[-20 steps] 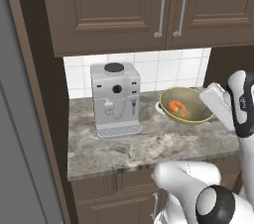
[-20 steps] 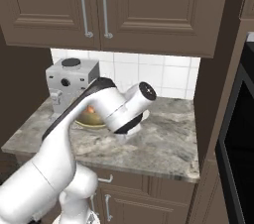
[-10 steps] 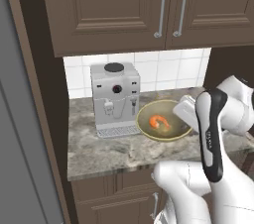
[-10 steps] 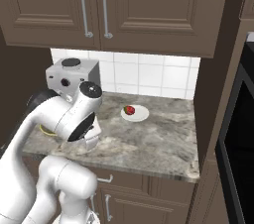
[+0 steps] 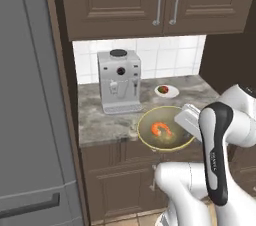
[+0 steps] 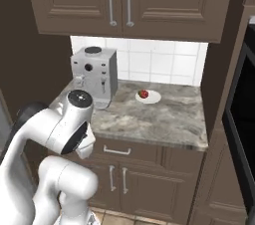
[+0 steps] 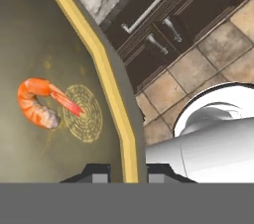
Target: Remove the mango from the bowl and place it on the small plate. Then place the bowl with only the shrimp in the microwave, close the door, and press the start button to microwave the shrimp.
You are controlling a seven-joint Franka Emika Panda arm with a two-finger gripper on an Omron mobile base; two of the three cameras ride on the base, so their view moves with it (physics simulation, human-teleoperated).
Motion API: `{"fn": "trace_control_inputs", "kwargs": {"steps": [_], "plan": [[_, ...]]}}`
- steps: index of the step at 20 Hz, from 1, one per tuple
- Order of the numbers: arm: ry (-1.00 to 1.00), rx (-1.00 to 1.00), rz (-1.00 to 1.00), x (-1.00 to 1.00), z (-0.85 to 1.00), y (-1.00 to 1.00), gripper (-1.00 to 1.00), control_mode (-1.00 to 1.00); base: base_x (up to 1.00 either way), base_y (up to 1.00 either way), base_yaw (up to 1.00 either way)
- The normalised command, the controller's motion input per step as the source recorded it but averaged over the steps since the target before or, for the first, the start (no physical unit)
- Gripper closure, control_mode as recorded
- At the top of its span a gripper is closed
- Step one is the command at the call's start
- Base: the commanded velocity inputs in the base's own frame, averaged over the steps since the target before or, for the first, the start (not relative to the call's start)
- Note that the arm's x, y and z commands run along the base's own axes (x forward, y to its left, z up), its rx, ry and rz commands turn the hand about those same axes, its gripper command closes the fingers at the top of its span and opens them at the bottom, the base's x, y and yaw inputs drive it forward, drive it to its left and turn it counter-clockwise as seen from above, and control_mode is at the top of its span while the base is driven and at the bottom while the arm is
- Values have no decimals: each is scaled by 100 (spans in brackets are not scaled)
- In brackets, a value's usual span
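The olive-yellow bowl hangs in the air just past the counter's front edge, with the curled orange shrimp lying inside. My gripper is shut on the bowl's right rim. In the hand view the yellow rim runs between the two fingertips of the gripper, and the shrimp rests near the bowl's middle. The red mango sits on the small white plate at the back of the counter; the mango and the plate are also in the right base view. The microwave's dark front stands at the far right.
A silver coffee machine stands on the counter's left half, close behind the bowl. Brown wall cabinets hang above and a grey fridge stands left. Base cabinet doors with handles and tiled floor lie below the bowl.
The arm has swung the bowl with the shrimp from the counter's right side toward me and past the front edge. The whole picture has also shifted, so the base has moved.
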Motion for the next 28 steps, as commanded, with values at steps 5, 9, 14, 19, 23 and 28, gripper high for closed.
{"fn": "trace_control_inputs", "kwargs": {"steps": [5, 9, 14, 19, 23, 28], "plan": [[0, 0, 0, 0, 0, 0, 100, 100, -100, 5, 0], [0, 0, 0, 0, 0, 0, 100, 100, -100, -19, -3], [0, 0, 0, 0, 0, 0, 100, 100, -100, -63, -11], [0, 0, 0, 0, 0, 0, 100, 100, -32, -96, -17], [0, 0, 0, 0, 0, 0, 100, 100, 31, -100, -3], [0, 0, 0, 0, 0, 0, 100, 100, 22, -100, 0]]}}
